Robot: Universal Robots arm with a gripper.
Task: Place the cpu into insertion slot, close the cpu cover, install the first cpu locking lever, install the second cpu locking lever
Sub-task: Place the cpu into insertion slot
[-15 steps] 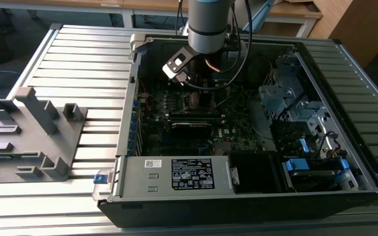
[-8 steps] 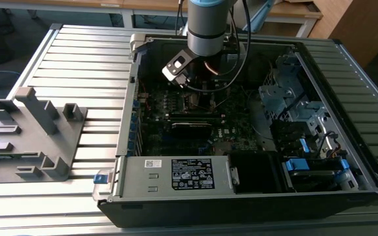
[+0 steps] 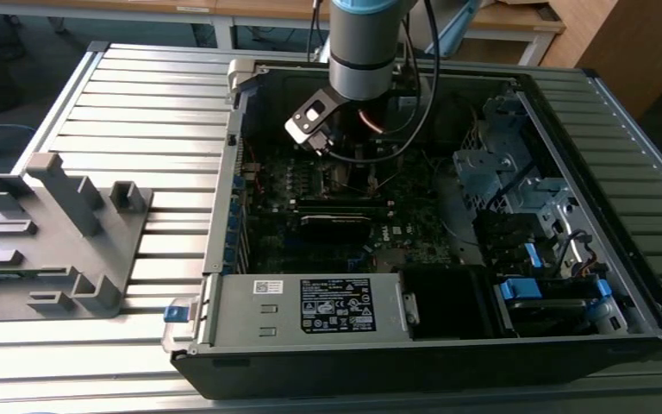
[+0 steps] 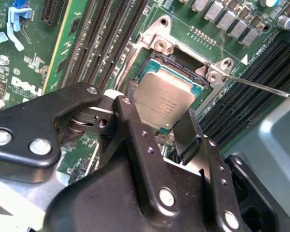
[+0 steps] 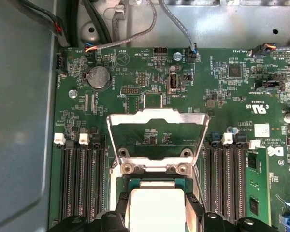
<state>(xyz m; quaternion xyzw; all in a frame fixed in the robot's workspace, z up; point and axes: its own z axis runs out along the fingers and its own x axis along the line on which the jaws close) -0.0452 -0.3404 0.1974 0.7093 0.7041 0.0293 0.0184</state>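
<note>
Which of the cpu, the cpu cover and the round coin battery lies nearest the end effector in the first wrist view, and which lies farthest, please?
1. cpu, gripped in the end effector itself.
2. cpu cover, raised open just beyond the cpu.
3. coin battery, past the cover, near the board's edge by the cables.

One cpu (image 4: pixel 162 99), one insertion slot (image 4: pixel 170 60), one cpu cover (image 5: pixel 157 113).

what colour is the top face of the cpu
Dull silver-grey metal; the cpu shows best in the second wrist view.
</note>
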